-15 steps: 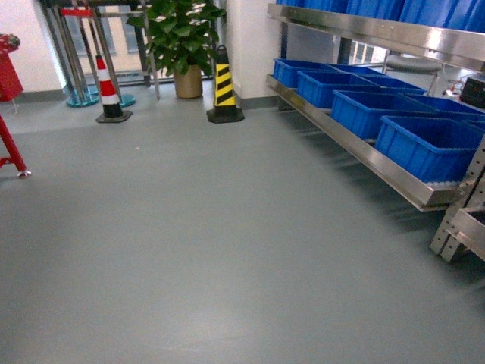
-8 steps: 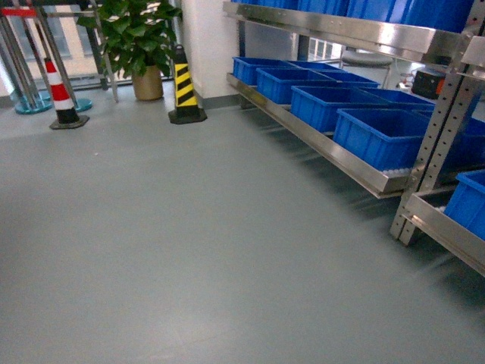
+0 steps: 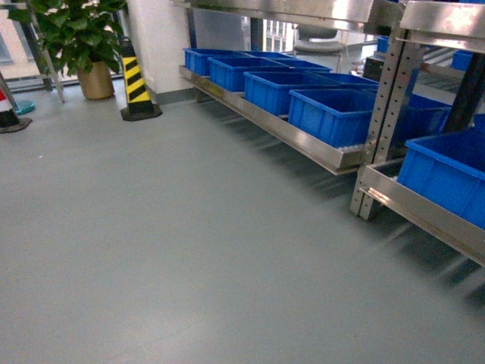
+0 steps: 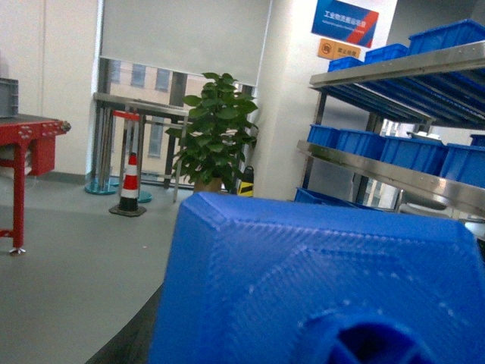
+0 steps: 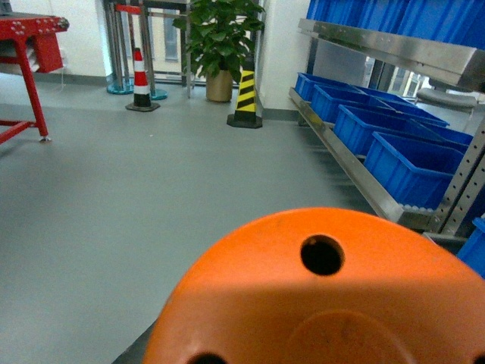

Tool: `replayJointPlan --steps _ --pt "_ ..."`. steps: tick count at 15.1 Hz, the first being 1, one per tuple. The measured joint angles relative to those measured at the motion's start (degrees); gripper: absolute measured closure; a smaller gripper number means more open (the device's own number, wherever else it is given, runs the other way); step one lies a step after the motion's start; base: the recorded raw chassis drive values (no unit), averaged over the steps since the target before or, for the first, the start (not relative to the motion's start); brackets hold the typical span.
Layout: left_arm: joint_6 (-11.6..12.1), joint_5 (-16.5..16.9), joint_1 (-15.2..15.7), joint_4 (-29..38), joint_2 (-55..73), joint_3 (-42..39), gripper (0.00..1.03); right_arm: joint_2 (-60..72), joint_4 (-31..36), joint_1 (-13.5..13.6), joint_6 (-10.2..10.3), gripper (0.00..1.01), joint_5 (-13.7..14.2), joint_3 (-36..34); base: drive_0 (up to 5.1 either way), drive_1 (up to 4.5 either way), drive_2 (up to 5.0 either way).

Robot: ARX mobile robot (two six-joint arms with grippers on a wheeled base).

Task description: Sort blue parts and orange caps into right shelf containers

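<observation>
A blue part (image 4: 318,280) with a ribbed, printed surface fills the lower left wrist view, held off the floor right in front of the camera and hiding the left gripper's fingers. An orange cap (image 5: 318,303), domed with small round holes, fills the lower right wrist view the same way and hides the right gripper's fingers. The steel shelf (image 3: 303,140) runs along the right of the head view, with a row of blue containers (image 3: 333,114) on its bottom level and another container (image 3: 447,178) nearer at the right. Neither gripper appears in the head view.
A perforated shelf upright (image 3: 383,114) stands on the floor between two racks. A yellow-black cone (image 3: 136,87), a potted plant (image 3: 76,38) and a red-white cone (image 5: 142,80) stand at the back. A red-framed table (image 5: 30,30) is far left. Grey floor (image 3: 167,243) lies ahead.
The head view has swung to the right. The shelf and its containers have slid left and closer, and a second rack with a blue container has come in at the right edge.
</observation>
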Motion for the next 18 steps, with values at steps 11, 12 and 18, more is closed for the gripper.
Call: replayJointPlan --steps 11,12,18 --pt "-0.02 -0.02 0.0 0.0 0.0 0.0 0.57 0.0 -0.07 0.0 0.0 0.59 0.04 0.0 -1.4 -1.42 -1.4" --pt "0.0 0.0 0.0 -0.02 0.0 0.0 0.57 -0.02 0.0 0.0 0.0 0.59 0.04 0.0 -1.5 -1.46 -1.5" --pt "-0.02 0.0 -0.02 0.02 0.0 0.0 0.57 -0.02 0.04 0.0 0.0 0.59 0.04 0.0 -1.5 -1.46 -1.5"
